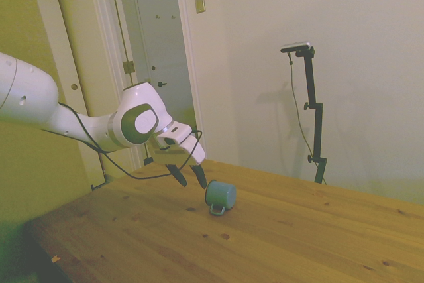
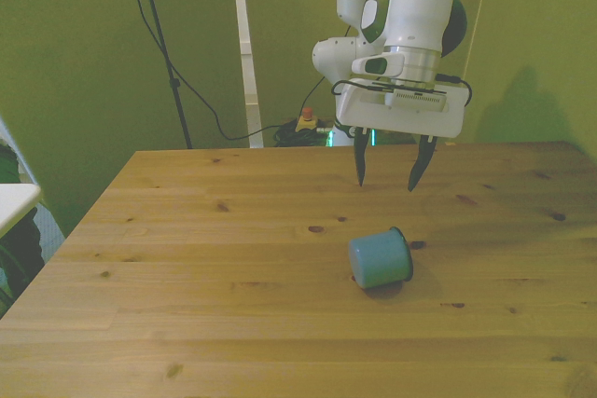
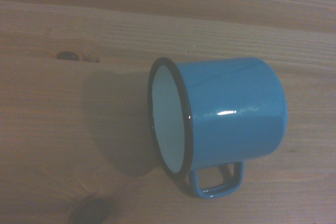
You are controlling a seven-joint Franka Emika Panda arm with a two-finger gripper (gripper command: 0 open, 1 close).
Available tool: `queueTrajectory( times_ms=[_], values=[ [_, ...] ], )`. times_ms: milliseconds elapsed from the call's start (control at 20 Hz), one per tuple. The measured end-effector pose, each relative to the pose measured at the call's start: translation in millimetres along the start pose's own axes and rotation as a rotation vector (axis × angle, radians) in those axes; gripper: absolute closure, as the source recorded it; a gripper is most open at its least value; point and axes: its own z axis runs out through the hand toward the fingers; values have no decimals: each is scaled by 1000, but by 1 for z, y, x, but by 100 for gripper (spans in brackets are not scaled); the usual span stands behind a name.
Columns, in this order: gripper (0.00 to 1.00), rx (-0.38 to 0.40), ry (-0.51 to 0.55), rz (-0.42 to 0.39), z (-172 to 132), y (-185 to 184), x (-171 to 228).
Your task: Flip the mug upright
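Mug (image 2: 380,259) lies on its side on the wooden table (image 2: 187,258), a little to the front view's right of the middle; its long axis runs flat along the boards, its dark-rimmed mouth (image 3: 169,120) faces the front view's right and slightly the far edge, and its closed base faces the near left. Its loop handle (image 3: 216,179) rests down against the wood. Gripper (image 2: 389,169) hangs in the air just beyond the mug toward the far edge, fingers apart and holding nothing, and bare wood lies all around the mug, all table edges well apart from it.
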Motion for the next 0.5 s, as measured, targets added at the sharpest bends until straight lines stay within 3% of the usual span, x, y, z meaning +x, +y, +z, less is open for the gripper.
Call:
queueTrajectory(
  times_ms=[500],
  values=[
    [0, -73, 172, -104, 33, -45, -5]
  ],
)
